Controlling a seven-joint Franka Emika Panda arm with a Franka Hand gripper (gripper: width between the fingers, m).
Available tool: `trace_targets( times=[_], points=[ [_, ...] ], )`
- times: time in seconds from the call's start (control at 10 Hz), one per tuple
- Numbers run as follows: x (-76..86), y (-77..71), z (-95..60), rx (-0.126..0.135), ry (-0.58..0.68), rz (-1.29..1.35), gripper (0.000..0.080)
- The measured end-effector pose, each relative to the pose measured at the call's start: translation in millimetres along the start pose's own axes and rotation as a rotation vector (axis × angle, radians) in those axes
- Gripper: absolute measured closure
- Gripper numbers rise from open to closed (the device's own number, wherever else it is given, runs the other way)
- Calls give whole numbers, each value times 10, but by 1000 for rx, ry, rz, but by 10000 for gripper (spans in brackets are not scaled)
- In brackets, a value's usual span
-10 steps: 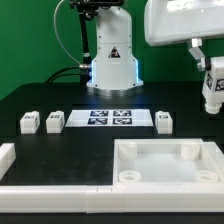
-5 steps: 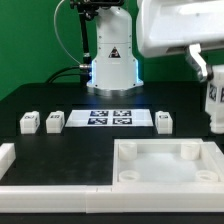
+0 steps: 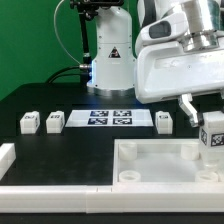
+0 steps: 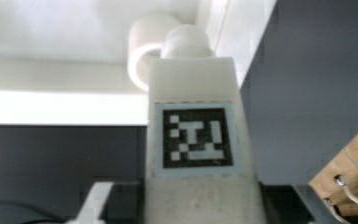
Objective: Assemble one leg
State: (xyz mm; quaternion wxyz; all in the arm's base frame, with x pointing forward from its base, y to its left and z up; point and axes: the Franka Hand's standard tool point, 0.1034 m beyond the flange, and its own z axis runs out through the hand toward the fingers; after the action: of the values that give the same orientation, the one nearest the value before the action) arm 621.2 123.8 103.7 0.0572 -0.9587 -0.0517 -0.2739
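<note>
My gripper (image 3: 211, 128) is shut on a leg (image 3: 213, 138), a small white block with a black-and-white marker. It holds the leg just above the near right corner of the large white tray-like piece (image 3: 165, 172) on the exterior view's right, over a corner socket (image 3: 192, 151). In the wrist view the leg (image 4: 199, 120) fills the middle, gripped between my fingers (image 4: 107, 203), with a round socket (image 4: 160, 42) of the tray-like piece beyond its tip. Three more legs stand on the table: two on the exterior view's left (image 3: 29, 122) (image 3: 55, 121) and one at middle right (image 3: 163, 121).
The marker board (image 3: 111, 119) lies at the table's middle in front of the robot base (image 3: 112, 60). A white rim (image 3: 40, 176) runs along the table's near edge and the exterior view's left corner.
My arm has swung in from the exterior view's right and come down with the leg. The leg is now low over the tray-like piece's near right corner.
</note>
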Motion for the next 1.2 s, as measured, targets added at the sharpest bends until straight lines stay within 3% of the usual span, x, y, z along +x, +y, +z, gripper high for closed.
trace_targets(
  times=[0.2,0.5,1.2],
  points=[
    [77,85,29,-7,11,-15,508],
    [33,138,80,-11,11,-29,508],
    [-37,104,123,-25,61,-2,507]
  ],
)
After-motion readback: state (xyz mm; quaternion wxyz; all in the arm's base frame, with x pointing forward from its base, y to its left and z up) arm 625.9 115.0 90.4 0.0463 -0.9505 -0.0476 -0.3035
